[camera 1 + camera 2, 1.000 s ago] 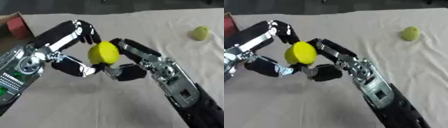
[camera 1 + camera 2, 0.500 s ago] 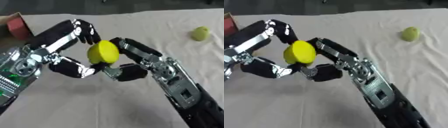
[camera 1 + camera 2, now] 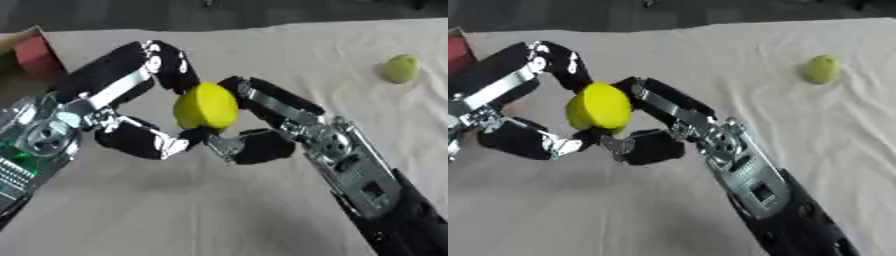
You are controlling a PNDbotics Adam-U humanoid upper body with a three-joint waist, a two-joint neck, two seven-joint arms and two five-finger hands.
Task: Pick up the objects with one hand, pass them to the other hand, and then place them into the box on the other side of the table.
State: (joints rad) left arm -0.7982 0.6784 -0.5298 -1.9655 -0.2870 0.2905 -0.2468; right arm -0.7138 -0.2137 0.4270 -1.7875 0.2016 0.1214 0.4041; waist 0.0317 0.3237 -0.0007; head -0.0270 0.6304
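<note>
- The yellow fruit [image 3: 206,106] is off the worktop [image 3: 262,60], caught between the two hands: the left hand [image 3: 131,100] curls round it from the left, fingers over its top and thumb reaching under it, while the right hand [image 3: 262,120] has fingers curled along its right side and thumb below.
- Both hands are clamped on the fruit at once, so I judge this to be the middle of the hand-over.
- Main risk: if the right hand lets go before the left hand's grip is complete, the smooth round fruit could slip down through the gap between the thumbs and roll across the cloth.
- A second risk: the two thumbs meet just under the fruit, nearly touching; pulling away at an angle could snag one on the other and knock the fruit out.
- The box [image 3: 31,55], with its red inside, sits at the worktop's left edge, up and left of the fruit, beyond the left forearm; the way there looks open.
- A green fruit [image 3: 401,68] lies well to the right of the yellow fruit, out of the way.
- The cloth under and in front of the yellow fruit is bare, giving the right hand room to draw back; the far edge of the worktop lies beyond the fruit.
</note>
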